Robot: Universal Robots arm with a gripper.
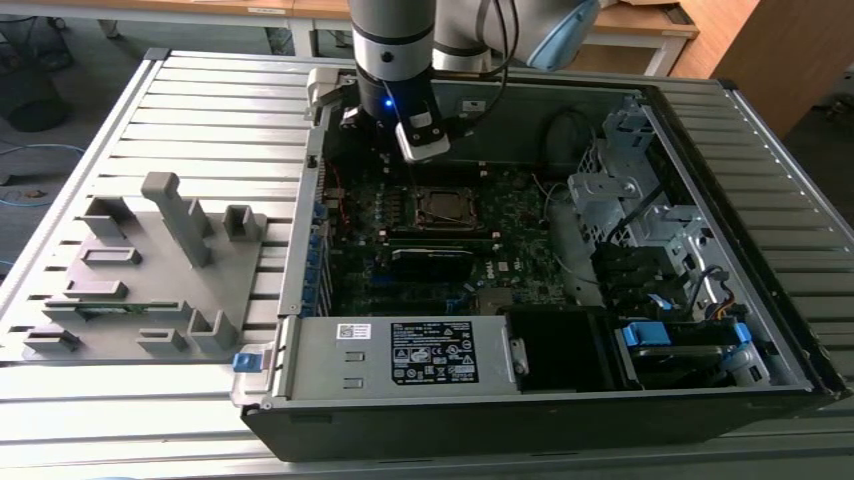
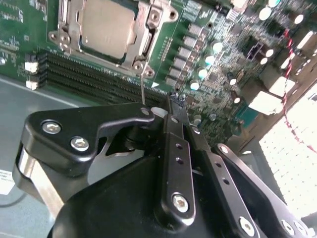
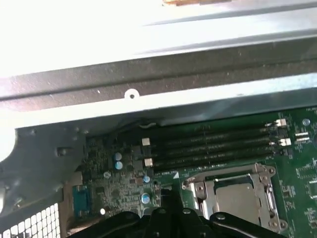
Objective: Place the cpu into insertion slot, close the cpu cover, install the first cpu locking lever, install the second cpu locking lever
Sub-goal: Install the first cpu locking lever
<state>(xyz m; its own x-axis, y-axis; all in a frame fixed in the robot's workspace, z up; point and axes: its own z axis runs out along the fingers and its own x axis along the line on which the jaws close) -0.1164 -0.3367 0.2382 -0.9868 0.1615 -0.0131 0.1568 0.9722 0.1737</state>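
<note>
Cpu [image 2: 106, 29] seated in the slot [image 2: 154, 16] of the green board [image 2: 15, 20], its grey top showing through the window of the cover [image 2: 67, 22], which lies flat over it; we judge the first two steps done. One thin lever [image 2: 142, 84] stands up from a corner of the slot, unlatched, so we judge the locking steps left. Whether the other lever is hooked down we cannot tell. The gripper [image 2: 174, 101] hangs just beside the raised lever, its fingers drawn together with nothing seen between them. Room is tight at board level: memory slots [image 2: 84, 74] run along one side of the slot, a row of capacitors [image 2: 210, 59] along another, and a grey metal box [image 2: 39, 106] lies beyond the memory slots. The drive cage [image 1: 627, 190] stands well apart at the exterior view's right, and we judge the space above the slot open.
</note>
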